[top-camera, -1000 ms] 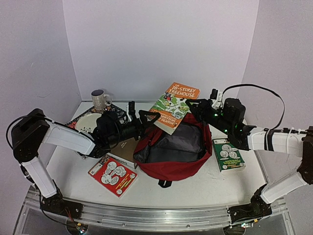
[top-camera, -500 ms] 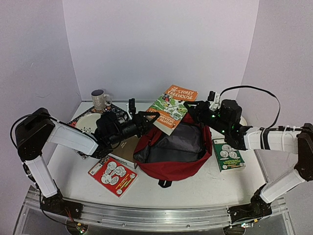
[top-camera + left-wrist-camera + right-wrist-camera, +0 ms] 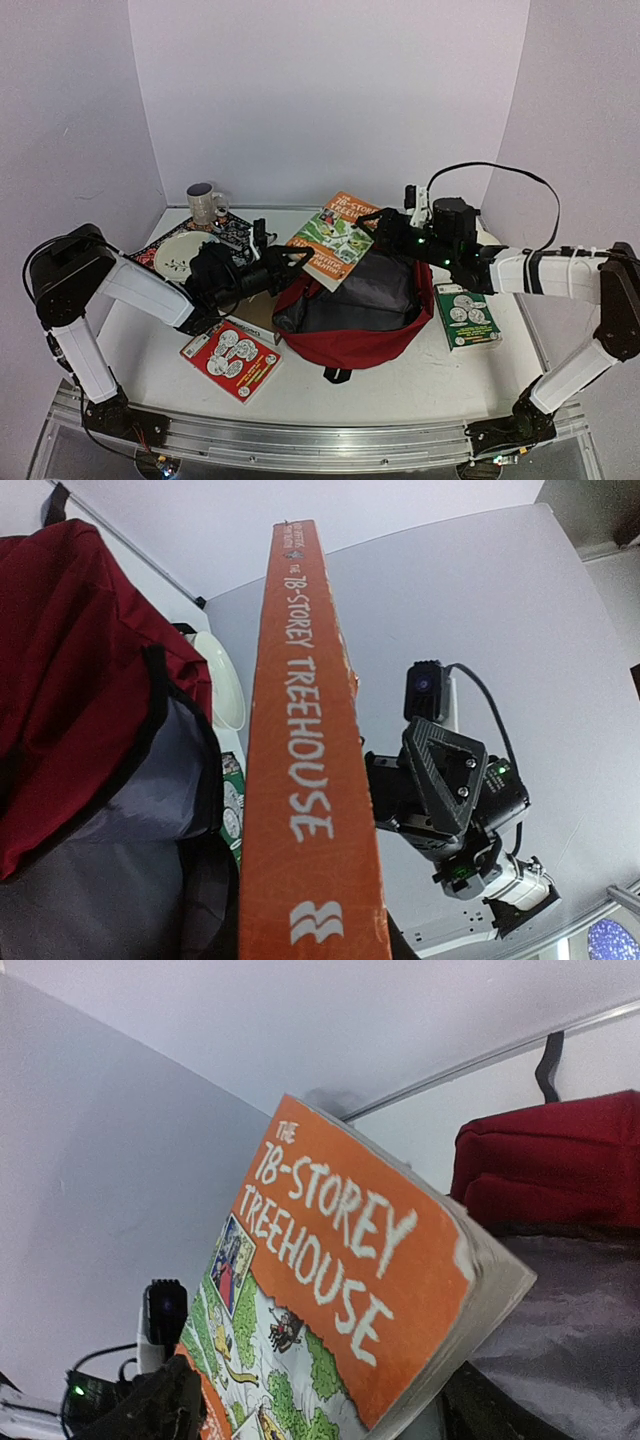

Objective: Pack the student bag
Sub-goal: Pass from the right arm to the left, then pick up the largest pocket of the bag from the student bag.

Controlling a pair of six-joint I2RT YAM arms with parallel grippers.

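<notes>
One student bag (image 3: 350, 342) below right claw (image 3: 374, 223) (state unclear), beside left claw (image 3: 291, 262) clenching book (image 3: 335, 236).

Two robot arms reach inward from opposite sides, their grippers facing each other. The left arm (image 3: 140, 285) folds at a raised shoulder joint and stretches low toward the middle. The left gripper (image 3: 291, 262) is closed on the lower corner of a tilted orange book (image 3: 335, 235) (the spine runs straight out ahead of its wrist camera). The right arm (image 3: 545, 272) bends at the elbow and extends nearly level. The right gripper (image 3: 376, 222) sits at the book's opposite edge, just ahead of the left gripper; its finger spacing is unclear.
</notes>
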